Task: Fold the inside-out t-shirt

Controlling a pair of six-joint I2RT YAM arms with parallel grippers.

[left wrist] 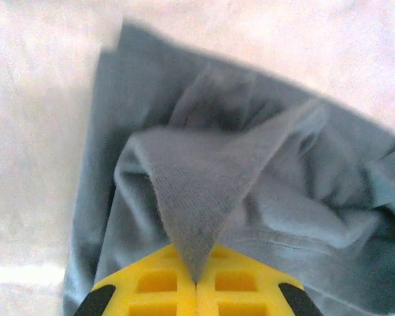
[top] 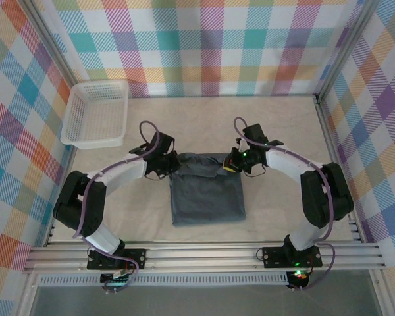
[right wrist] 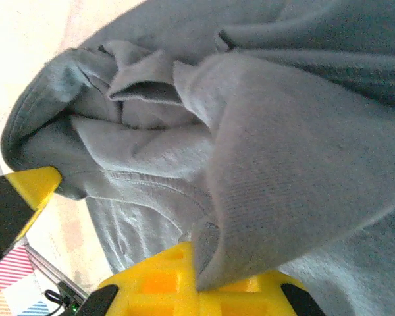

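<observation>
The slate-grey t-shirt (top: 206,192) lies partly folded as a rough rectangle in the middle of the table, its far edge bunched. My left gripper (top: 169,164) is at the shirt's far left corner, shut on a pinch of cloth that rises in a peak from the yellow pads (left wrist: 158,286). My right gripper (top: 232,162) is at the far right corner, also shut on a fold of the t-shirt (right wrist: 283,178) that drapes over its yellow pads (right wrist: 151,289). In the left wrist view the t-shirt (left wrist: 263,197) is wrinkled below the raised pinch.
A white mesh basket (top: 96,113) stands at the far left of the table, by the checked wall. The cream table top (top: 283,125) lies bare beyond and beside the shirt. Metal rails (top: 197,253) run along the near edge.
</observation>
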